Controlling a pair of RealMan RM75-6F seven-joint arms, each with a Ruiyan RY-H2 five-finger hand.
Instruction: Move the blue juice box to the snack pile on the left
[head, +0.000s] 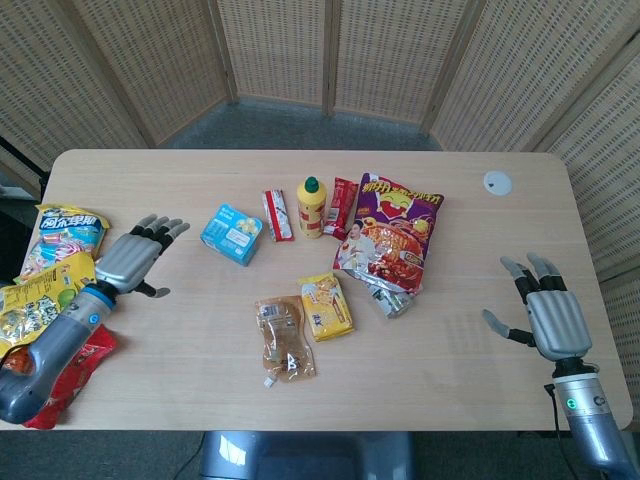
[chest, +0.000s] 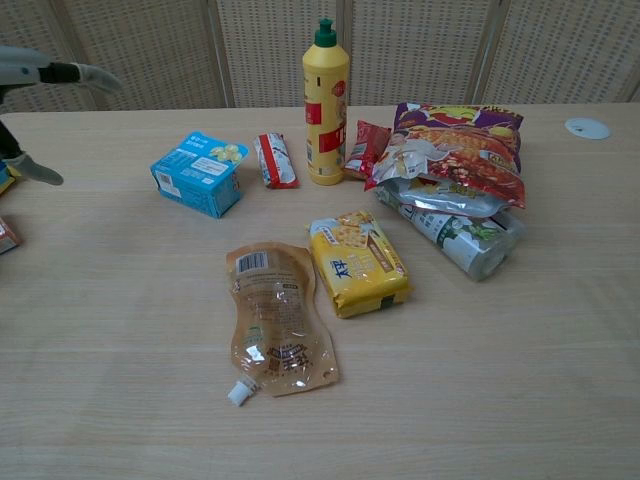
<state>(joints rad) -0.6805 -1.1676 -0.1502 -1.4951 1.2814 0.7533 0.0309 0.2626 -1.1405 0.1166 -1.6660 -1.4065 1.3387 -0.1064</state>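
Note:
The blue juice box (head: 231, 234) lies on the table left of centre, also seen in the chest view (chest: 199, 173). My left hand (head: 134, 259) is open, fingers spread, a short way left of the box and above the table; only its fingertips (chest: 60, 72) show at the chest view's left edge. The snack pile (head: 52, 290) of colourful bags lies at the table's left edge. My right hand (head: 548, 314) is open with nothing in it, near the table's right front.
A yellow bottle (head: 311, 206) stands upright behind the centre, with a red-white bar (head: 277, 215) beside the juice box. A large purple chip bag (head: 392, 232), a yellow cracker pack (head: 326, 306) and a clear pouch (head: 283, 337) lie mid-table. A white disc (head: 497, 182) sits far right.

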